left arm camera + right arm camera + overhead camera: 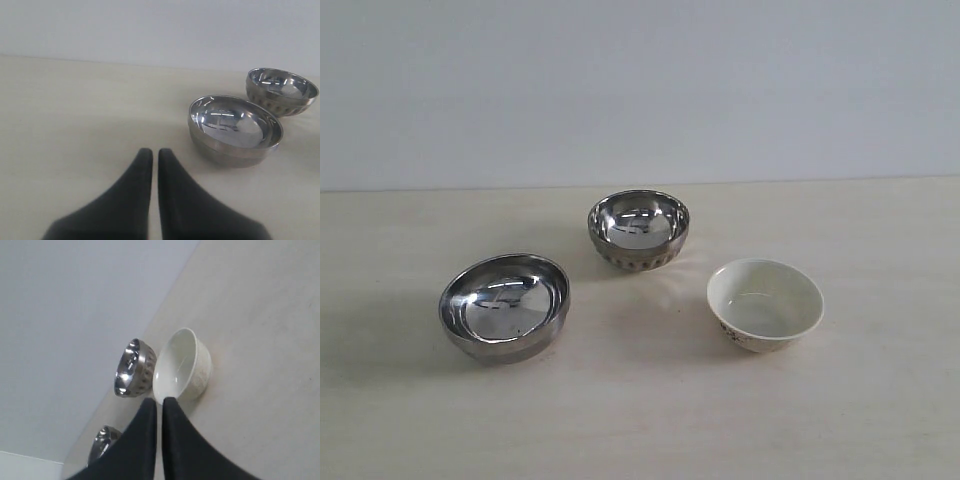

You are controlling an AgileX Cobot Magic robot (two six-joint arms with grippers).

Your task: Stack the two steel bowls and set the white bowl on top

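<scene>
With left claw [151, 154] and right claw [160, 402] both pressed together, empty, the slick wide steel bowl [235, 129] ahead of the left one may skid if nudged.

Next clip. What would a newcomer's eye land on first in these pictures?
In the exterior view three empty bowls stand apart on the pale table: a wide steel bowl front left, a smaller dimpled steel bowl behind centre, a white bowl at right. Nothing is stacked yet; the left hand and right hand are shut, holding nothing.
</scene>
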